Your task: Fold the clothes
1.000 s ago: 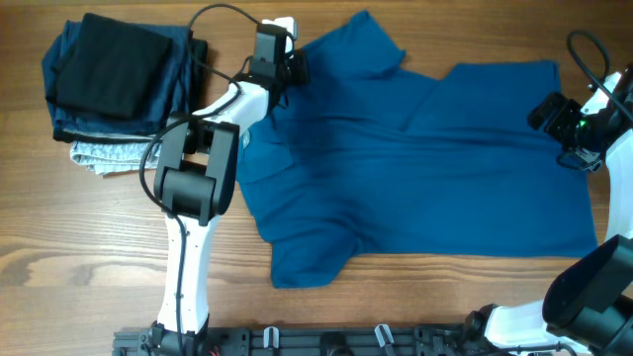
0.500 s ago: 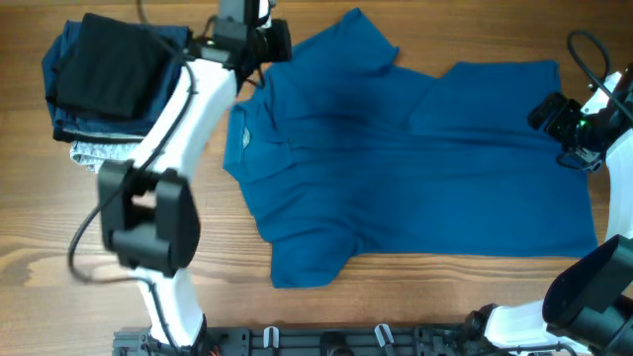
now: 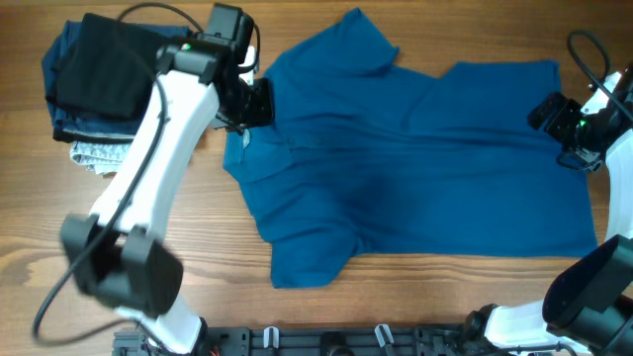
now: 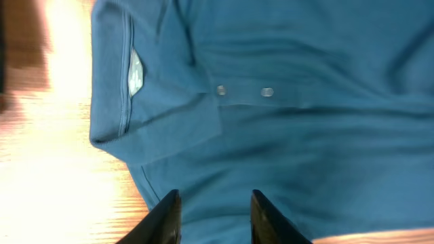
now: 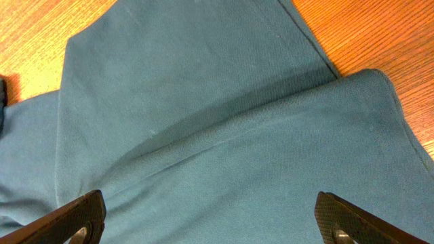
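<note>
Lying spread on the wooden table (image 3: 415, 307), the plain soft medium-blue short-sleeved polo shirt (image 3: 415, 168) is seemingly awaiting its first fold. The left hand (image 4: 215, 217) is hovering over the collar (image 4: 156, 115), fingers (image 4: 165, 220) partly apart, gripping nothing; the right hand (image 5: 210, 227) is hanging wide open and empty by the hem (image 3: 586, 198). Next is likely calling for pinching an edge.

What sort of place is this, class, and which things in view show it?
Probably a robotics lab bench set up for laundry folding: a white-and-black robot arm reaches over a brown wooden table, where a medium-blue short-sleeved fabric shirt lies spread beside a stack of folded dark garments.
</note>
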You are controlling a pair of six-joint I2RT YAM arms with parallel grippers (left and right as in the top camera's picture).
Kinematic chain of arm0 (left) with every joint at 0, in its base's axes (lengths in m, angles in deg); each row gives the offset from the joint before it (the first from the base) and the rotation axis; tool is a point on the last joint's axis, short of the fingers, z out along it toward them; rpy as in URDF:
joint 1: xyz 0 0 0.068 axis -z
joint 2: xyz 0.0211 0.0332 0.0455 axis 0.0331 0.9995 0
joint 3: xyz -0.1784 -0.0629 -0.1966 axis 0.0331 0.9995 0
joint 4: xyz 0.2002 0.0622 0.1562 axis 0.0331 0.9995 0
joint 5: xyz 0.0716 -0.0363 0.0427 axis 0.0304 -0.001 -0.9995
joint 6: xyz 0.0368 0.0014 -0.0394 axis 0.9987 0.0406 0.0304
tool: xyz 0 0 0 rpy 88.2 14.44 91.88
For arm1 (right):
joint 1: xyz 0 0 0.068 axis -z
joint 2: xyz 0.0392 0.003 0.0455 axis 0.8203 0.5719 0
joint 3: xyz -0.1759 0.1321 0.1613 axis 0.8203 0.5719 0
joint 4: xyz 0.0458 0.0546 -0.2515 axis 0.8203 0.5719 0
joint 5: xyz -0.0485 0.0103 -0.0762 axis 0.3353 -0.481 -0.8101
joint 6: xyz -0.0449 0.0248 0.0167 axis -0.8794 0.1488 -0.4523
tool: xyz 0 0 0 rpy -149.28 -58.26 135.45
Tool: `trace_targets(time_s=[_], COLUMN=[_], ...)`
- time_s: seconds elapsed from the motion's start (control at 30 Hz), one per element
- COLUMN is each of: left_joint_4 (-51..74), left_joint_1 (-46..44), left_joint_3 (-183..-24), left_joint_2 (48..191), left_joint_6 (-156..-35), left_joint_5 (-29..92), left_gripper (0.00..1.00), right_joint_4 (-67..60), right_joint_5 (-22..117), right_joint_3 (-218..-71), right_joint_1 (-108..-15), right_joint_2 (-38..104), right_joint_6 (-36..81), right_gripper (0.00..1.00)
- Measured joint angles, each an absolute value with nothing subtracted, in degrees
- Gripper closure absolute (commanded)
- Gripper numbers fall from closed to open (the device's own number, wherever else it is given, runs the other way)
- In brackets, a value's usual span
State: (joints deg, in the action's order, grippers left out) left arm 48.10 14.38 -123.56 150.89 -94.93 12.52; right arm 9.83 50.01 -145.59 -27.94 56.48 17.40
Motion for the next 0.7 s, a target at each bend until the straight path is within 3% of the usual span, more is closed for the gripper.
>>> trace_targets(time_s=[0.03,0.13,0.27,0.3,0.37,0.4,0.43,0.47,0.57,0.63,0.7], left_joint_4=[48.7,50.1,44.4,42.2,38.7,37.8,37.1,36.1,36.0,36.2,36.1], left_joint_1=[14.7,15.3,15.3,15.3,15.3,15.3,15.3,15.3,15.3,15.3,15.3], left_joint_3=[-123.6,-123.6,-123.6,-123.6,-123.6,-123.6,-123.6,-123.6,-123.6,-123.6,-123.6], left_joint_2=[148.8,145.0,146.3,146.9,147.5,147.6,147.6,147.6,147.6,147.6,147.6], left_joint_6=[-95.1,-96.5,-97.0,-97.0,-97.2,-97.5,-97.2,-97.7,-97.5,-97.5,-97.4], left_joint_5=[12.4,11.5,10.0,9.8,9.6,9.5,9.4,9.1,8.4,8.3,8.3], left_gripper=[0.37,0.29,0.31,0.27,0.07,0.0,0.0,0.0,0.0,0.0,0.0], right_joint_4=[9.8,9.8,9.1,8.1,6.4,6.5,8.1,9.9,10.1,10.0,10.0], right_joint_5=[50.0,50.0,50.0,50.0,50.0,50.3,50.8,51.6,53.0,54.5,55.3], right_joint_3=[-145.6,-145.6,-145.6,-145.6,-145.6,-145.6,-145.7,-145.7,-145.7,-145.7,-145.7], right_joint_1=[-27.9,-27.9,-27.9,-27.9,-27.9,-27.9,-27.9,-27.9,-28.4,-29.8,-32.6], right_joint_2=[56.5,56.5,56.5,56.5,56.5,56.5,56.5,56.5,56.5,56.5,56.5], right_joint_6=[17.4,17.4,17.6,18.0,20.0,20.7,21.1,21.8,20.8,18.1,16.2], right_gripper=[0.0,0.0,0.01,0.0,0.0,0.07,0.2,0.47,0.8,0.92,0.96])
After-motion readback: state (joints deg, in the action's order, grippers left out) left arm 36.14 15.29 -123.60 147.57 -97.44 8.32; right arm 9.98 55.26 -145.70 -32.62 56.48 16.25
